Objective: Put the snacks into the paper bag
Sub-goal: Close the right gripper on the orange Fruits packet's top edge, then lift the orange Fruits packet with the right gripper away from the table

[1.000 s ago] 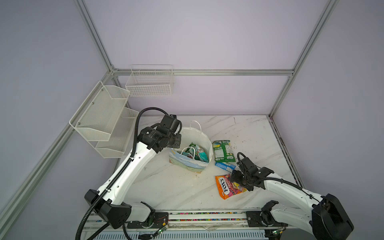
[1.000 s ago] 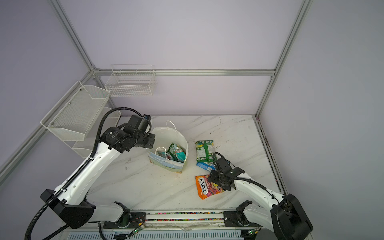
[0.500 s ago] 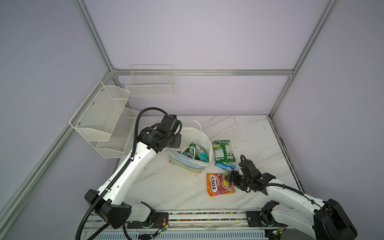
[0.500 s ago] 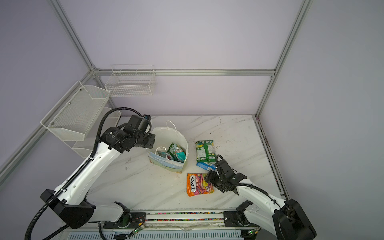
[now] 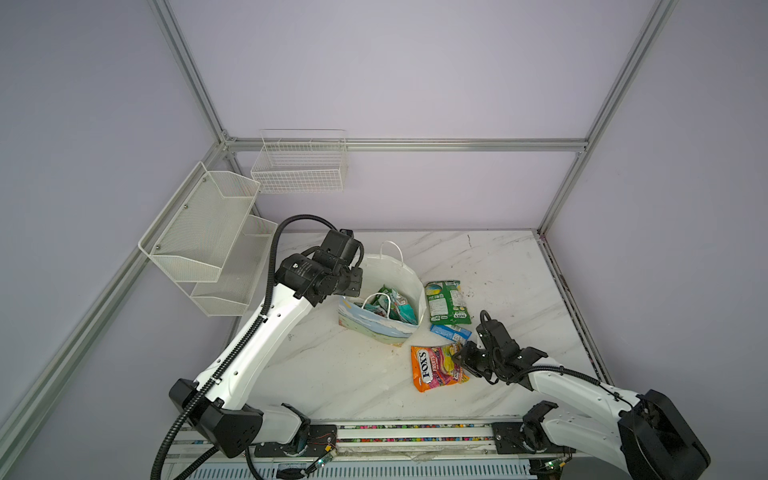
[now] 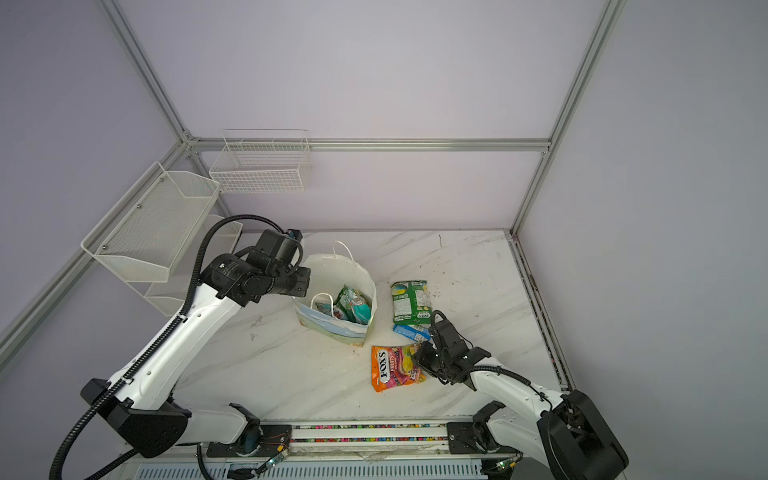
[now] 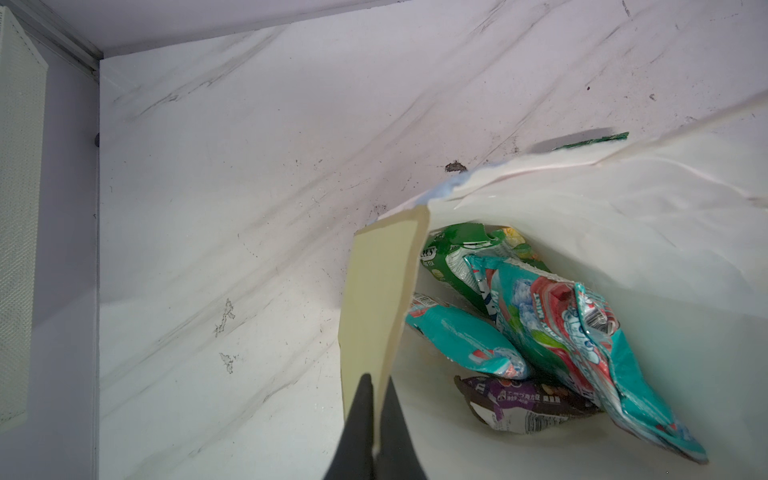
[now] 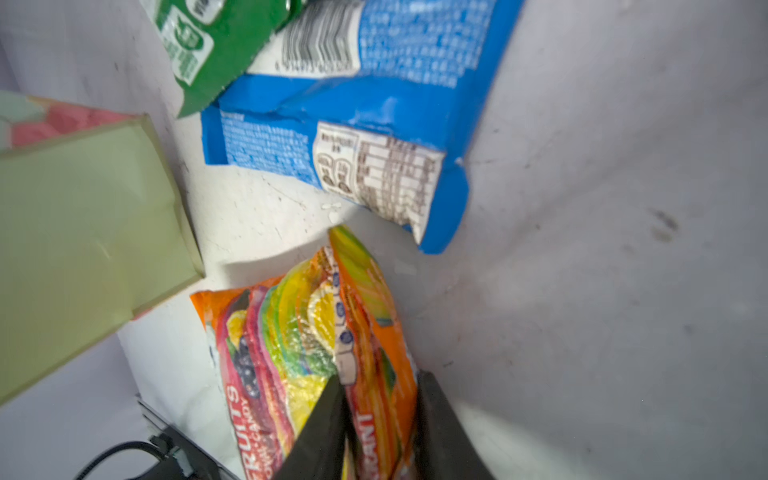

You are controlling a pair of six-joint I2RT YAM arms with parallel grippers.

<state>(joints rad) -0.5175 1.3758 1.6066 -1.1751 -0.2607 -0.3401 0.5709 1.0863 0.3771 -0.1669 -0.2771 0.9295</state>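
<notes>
The paper bag [image 5: 398, 275] [image 6: 335, 272] stands open at mid-table. My left gripper [image 5: 353, 286] [image 7: 377, 384] is shut on its left rim, holding the mouth open. Inside lie two teal packets [image 7: 561, 332], a green bag [image 7: 461, 257] and a dark wrapper [image 7: 523, 403]. On the table to the bag's right lie a green bag [image 5: 446, 301] [image 8: 216, 45], a small blue packet [image 5: 451, 332] [image 8: 374, 124] and an orange FOX'S bag [image 5: 436, 368] [image 6: 395, 368] [image 8: 299, 345]. My right gripper [image 5: 462, 362] [image 8: 380, 382] is closing on the orange bag's raised right edge.
Two white wire baskets [image 5: 299, 166] [image 5: 203, 232] hang on the back and left walls. The paper bag's green printed side [image 8: 83, 216] stands close to the orange bag. A rail [image 5: 415, 432] runs along the table's front edge.
The right gripper's jaws are closing from wide open onto the orange bag's edge. The orange bag slid a little left and turned. The left arm has not moved.
</notes>
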